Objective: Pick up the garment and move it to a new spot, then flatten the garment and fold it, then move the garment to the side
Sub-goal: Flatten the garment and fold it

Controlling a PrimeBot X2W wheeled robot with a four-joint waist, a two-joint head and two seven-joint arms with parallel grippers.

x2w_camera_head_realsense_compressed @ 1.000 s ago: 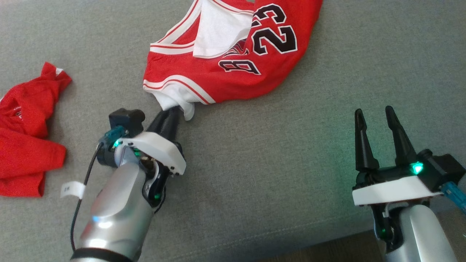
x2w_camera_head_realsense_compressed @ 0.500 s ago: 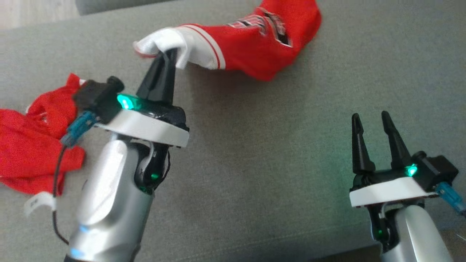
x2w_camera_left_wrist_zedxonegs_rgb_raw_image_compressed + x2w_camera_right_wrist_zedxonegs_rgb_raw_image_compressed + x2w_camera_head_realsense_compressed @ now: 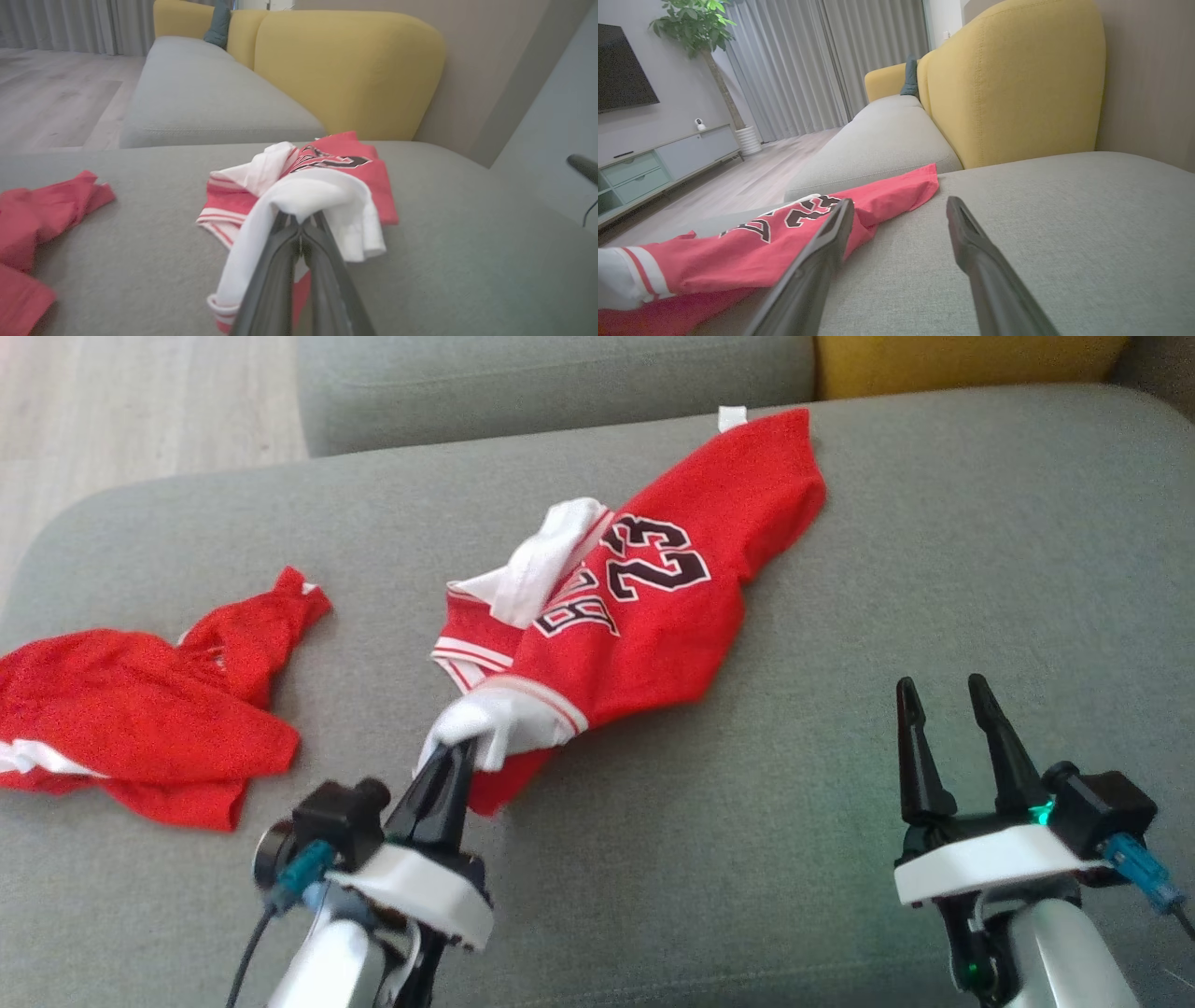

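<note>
The garment (image 3: 644, 625) is a red jersey with white trim and a black "23", bunched on the grey sofa seat (image 3: 747, 859). My left gripper (image 3: 457, 751) is shut on a white fold at its near corner, which drapes over the closed fingers (image 3: 299, 233) in the left wrist view, where the garment (image 3: 345, 177) lies just beyond. My right gripper (image 3: 948, 695) stands open at the lower right, apart from the cloth, with nothing between its fingers. In the right wrist view the garment (image 3: 784, 238) stretches left of the open right gripper (image 3: 899, 207).
A second red garment (image 3: 140, 719) lies crumpled at the left of the seat. A yellow backrest (image 3: 1017, 79) rises behind, and another grey seat section (image 3: 551, 378) lies beyond. Wooden floor (image 3: 140, 401) shows at the far left.
The camera has tilted, so the picture shifted. My left gripper has closed fully on the jersey's white corner and dragged it toward me. The right gripper has stayed open.
</note>
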